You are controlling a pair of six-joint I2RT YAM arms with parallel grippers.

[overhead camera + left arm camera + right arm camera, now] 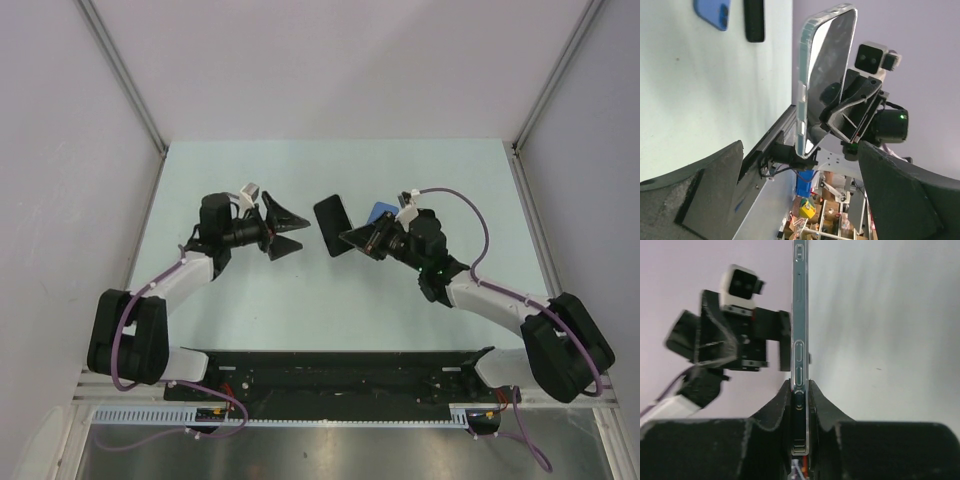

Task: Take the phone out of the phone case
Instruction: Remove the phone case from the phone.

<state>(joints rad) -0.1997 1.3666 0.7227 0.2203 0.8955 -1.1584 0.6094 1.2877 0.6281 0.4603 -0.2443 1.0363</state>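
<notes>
- Phone (pixel 332 226) stands on edge in the air, pinched by the right gripper (pixel 350 240).
- Left gripper (pixel 296 231) faces it, fingers wide, not touching.
- Blue item (pixel 714 12) lies on the table (pixel 300 300).

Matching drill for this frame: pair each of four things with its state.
Things:
1 left pincer
2 right pincer
3 cased phone
4 blue item

States:
A lying on the table
B open, holding nothing
C shut on the phone's edge
D held up in the air

Pairs: 1-B, 2-C, 3-D, 4-A
</notes>
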